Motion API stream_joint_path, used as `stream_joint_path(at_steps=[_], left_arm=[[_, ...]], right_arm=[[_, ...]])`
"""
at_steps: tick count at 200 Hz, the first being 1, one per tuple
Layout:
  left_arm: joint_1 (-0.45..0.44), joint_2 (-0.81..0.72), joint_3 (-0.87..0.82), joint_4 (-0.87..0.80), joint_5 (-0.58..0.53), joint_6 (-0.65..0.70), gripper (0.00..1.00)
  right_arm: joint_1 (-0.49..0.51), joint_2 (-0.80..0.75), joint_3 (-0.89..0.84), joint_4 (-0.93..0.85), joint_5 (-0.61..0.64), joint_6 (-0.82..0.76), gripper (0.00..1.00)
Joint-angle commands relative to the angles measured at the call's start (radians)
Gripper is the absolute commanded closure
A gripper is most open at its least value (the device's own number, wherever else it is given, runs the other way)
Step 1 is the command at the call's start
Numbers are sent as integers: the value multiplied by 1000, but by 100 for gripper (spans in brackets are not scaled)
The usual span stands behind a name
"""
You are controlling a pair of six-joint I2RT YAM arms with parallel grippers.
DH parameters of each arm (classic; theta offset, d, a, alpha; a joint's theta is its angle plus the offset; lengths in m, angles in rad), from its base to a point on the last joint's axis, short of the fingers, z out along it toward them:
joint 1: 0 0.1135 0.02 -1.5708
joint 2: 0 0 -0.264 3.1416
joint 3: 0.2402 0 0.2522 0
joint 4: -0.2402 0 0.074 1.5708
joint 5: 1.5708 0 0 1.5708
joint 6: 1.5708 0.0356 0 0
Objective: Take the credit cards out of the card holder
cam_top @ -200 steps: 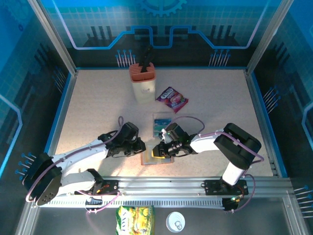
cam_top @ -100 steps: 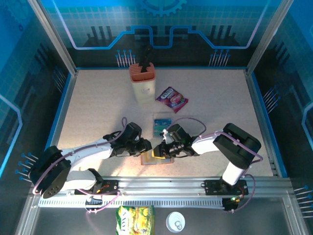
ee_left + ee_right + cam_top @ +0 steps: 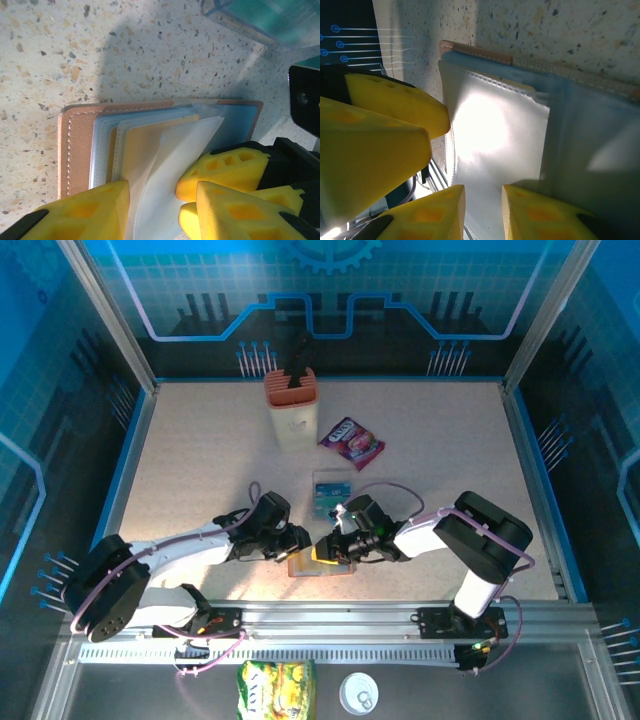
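Since the earlier frame the left arm's shoulder link is swinging inward. The left gripper [image 3: 296, 541] is creeping toward 3 o'clock, closer to the card holder [image 3: 303, 567], with its jaws widening.

- Card holder is lying open at 6 o'clock on the table [image 3: 200, 460], close to the near edge. Its salmon-brown cover [image 3: 75, 150] is lying flat on the speckled surface, and the clear sleeves [image 3: 165, 170] are fanning up from it.
- An orange-yellow credit card [image 3: 145, 145] is sitting inside one of the sleeves, not out of the holder.
- Left gripper is working at the holder's 9 o'clock edge. Its yellow fingers [image 3: 85, 210] are standing spread, one on each side of the lifted sleeves and gripping nothing.
- Right gripper [image 3: 328, 548] is reaching in from 3 o'clock, meeting the left gripper over the holder. In the right wrist view its fingers [image 3: 430, 210] are standing close together with a pale sleeve leaf running down between them. It looks to be pinching that leaf, though the contact itself is hard to make out.
- A clear box [image 3: 331, 495] with teal contents is sitting just beside the holder at 12 o'clock.
- A purple snack packet [image 3: 352, 443] is lying farther off toward 12 to 1 o'clock.
- A beige tub with an orange top [image 3: 292, 418] is standing toward 11 o'clock, well apart from the holder.
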Motion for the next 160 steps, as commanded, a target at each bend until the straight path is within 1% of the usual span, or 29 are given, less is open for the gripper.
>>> stream_joint_path(at_steps=[1, 14, 51, 83, 92, 104, 118, 126, 160], left_arm=[[-6, 19, -17, 13, 9, -13, 61], [-8, 28, -16, 23, 13, -15, 62], [-13, 42, -15, 46, 29, -20, 69], [-15, 23, -17, 47, 23, -21, 81], [-14, 16, -18, 43, 22, -21, 83], [-15, 5, -18, 37, 20, -19, 84], [-15, -7, -18, 28, 18, -17, 84], [-14, -13, -17, 24, 18, -17, 84], [-15, -28, -8, 29, 30, -10, 84]], right_arm=[[-11, 37, -34, 28, -18, 21, 74], [-14, 45, -51, 77, -22, 42, 74], [-17, 77, -78, 179, -38, 89, 75], [-18, 91, -91, 234, -43, 115, 76], [-18, 88, -91, 235, -41, 118, 76], [-17, 76, -87, 221, -35, 119, 77], [-17, 35, -78, 175, -22, 108, 77], [-17, 0, -67, 120, -12, 88, 76], [-18, -183, 30, -247, 61, -72, 72]])
